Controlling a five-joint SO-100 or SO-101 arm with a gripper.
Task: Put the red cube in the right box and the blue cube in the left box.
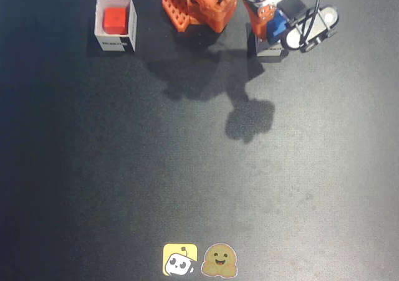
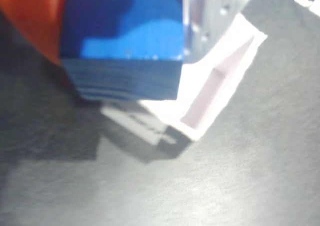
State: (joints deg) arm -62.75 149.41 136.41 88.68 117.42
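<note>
The red cube (image 1: 116, 20) lies inside a white box (image 1: 116, 42) at the top left of the fixed view. At the top right, my gripper (image 1: 277, 29) is shut on the blue cube (image 1: 276, 25) and holds it just above the second white box (image 1: 269, 52), which it partly hides. The wrist view shows the blue cube (image 2: 125, 40) up close, clamped between an orange finger (image 2: 30, 20) and a pale finger (image 2: 210, 15). The box's open cavity (image 2: 220, 85) and black printed strip (image 2: 150, 128) sit below and to the right of the cube.
The orange arm base (image 1: 199, 7) stands at the top centre between the two boxes. Two stickers (image 1: 181, 259) (image 1: 218, 260) lie at the near edge of the black mat (image 1: 199, 181). The arm's shadow falls on the mat's upper middle.
</note>
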